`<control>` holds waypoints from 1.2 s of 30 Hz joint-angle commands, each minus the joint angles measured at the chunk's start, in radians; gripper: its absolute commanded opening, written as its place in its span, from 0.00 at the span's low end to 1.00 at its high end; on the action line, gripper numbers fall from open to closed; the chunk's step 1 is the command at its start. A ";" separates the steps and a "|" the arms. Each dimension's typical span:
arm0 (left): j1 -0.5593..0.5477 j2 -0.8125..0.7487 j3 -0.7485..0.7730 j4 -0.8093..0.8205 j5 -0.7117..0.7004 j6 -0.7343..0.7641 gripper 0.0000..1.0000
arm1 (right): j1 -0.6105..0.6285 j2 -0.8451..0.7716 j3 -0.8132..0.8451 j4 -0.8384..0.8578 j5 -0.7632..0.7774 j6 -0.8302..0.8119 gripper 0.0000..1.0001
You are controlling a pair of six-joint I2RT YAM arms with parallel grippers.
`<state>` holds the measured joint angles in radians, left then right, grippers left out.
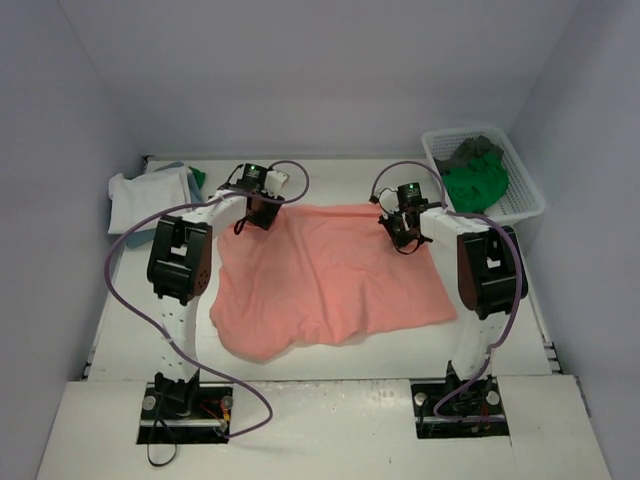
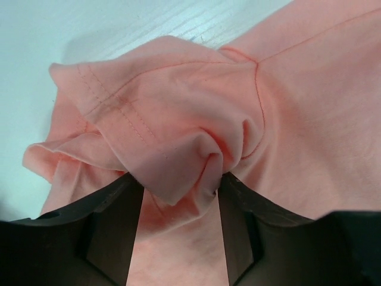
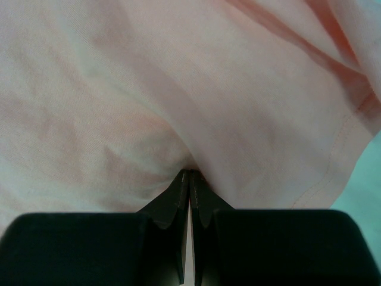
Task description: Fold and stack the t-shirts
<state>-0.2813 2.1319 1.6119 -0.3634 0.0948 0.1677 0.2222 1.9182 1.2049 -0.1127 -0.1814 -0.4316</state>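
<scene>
A salmon pink t-shirt [image 1: 330, 275] lies spread flat across the middle of the table. My left gripper [image 1: 255, 212] is at its far left corner. In the left wrist view the jaws of the left gripper [image 2: 178, 182] stand apart, with a bunched sleeve of the pink t-shirt [image 2: 178, 107] lying between the fingertips. My right gripper [image 1: 405, 235] is at the far right corner. In the right wrist view the right gripper [image 3: 190, 174] is shut, pinching a fold of the pink t-shirt [image 3: 178, 89].
A white mesh basket [image 1: 522, 207] at the back right holds a green t-shirt [image 1: 477, 182] and a dark grey one [image 1: 478, 150]. A pile of pale blue and white t-shirts [image 1: 145, 195] with a green edge [image 1: 198, 178] lies at the back left. Walls close in on three sides.
</scene>
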 commanded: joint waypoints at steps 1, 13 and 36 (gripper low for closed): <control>-0.004 -0.049 0.069 0.000 -0.018 0.007 0.49 | -0.001 0.021 0.018 -0.007 -0.006 -0.009 0.00; -0.004 -0.089 0.114 -0.062 -0.009 0.024 0.52 | -0.003 0.031 0.022 -0.018 -0.004 -0.009 0.00; 0.001 -0.084 0.155 -0.078 0.014 0.018 0.52 | 0.000 0.050 0.028 -0.028 -0.003 -0.012 0.00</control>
<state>-0.2813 2.1227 1.7000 -0.4667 0.1112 0.1787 0.2226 1.9316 1.2221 -0.1162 -0.1818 -0.4366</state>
